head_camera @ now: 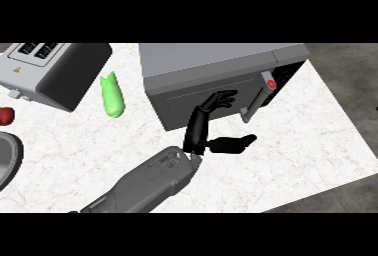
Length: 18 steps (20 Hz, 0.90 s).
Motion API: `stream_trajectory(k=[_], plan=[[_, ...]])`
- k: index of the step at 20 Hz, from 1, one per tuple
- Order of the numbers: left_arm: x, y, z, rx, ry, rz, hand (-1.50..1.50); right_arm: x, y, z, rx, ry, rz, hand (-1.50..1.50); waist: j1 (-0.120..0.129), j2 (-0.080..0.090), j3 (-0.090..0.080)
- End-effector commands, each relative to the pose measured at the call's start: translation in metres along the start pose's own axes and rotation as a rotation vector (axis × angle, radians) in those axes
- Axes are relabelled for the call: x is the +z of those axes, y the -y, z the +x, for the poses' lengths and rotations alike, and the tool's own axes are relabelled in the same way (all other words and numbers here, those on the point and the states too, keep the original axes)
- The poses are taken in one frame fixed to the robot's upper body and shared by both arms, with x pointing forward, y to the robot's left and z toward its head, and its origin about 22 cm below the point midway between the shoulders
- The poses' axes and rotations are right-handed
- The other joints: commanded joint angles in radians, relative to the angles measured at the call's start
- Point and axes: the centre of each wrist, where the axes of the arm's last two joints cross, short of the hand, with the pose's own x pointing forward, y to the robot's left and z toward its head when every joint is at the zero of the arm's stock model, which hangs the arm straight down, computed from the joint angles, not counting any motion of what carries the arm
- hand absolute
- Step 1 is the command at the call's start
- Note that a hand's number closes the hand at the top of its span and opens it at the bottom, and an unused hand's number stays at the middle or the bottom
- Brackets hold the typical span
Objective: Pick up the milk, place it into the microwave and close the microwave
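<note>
The grey microwave [221, 60] stands at the back of the white counter [295, 150]. Its door [177, 102] faces me and looks shut or nearly shut, with the handle [255, 102] and a red button [271, 84] at its right. My left hand [198, 131] reaches up from the lower middle. Its fingers [218, 101] are almost straight and rest against the door front, and the thumb [235, 143] sticks out to the right. No milk shows anywhere; the inside of the microwave is hidden. My right hand is out of view.
A grey toaster [48, 70] stands at the back left. A green vegetable [112, 95] lies between it and the microwave. A red item [6, 115] and a round metal rim [10, 162] sit at the left edge. The counter ends at the right in dark floor [347, 75].
</note>
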Motion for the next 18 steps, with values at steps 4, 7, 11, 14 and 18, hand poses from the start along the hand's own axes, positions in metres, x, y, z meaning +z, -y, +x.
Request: stream_trajectory(k=[4, 7, 11, 14, 18], plan=[[-0.025, -0.003, 0.019, 0.052, 0.006, 0.13, -1.5, -0.018, 0.023, 0.02, 0.184, 0.035, 0.0, 1.5, -0.004, 0.018, 0.0], [-0.029, -0.003, 0.022, 0.07, 0.003, 0.145, -1.5, -0.025, 0.025, 0.021, 0.206, 0.042, 0.003, 1.5, 0.004, 0.028, 0.0], [-0.025, -0.002, 0.017, 0.052, 0.012, 0.138, -1.5, -0.032, 0.029, 0.023, 0.228, 0.053, 0.007, 1.5, 0.002, 0.035, 0.001], [-0.028, -0.001, 0.02, 0.069, 0.013, 0.148, -1.5, -0.033, 0.032, 0.022, 0.231, 0.055, -0.001, 1.5, 0.0, 0.037, 0.002], [-0.028, -0.003, 0.016, 0.062, 0.022, 0.158, -1.5, -0.037, 0.033, 0.022, 0.252, 0.044, 0.009, 1.5, -0.002, 0.04, 0.002]])
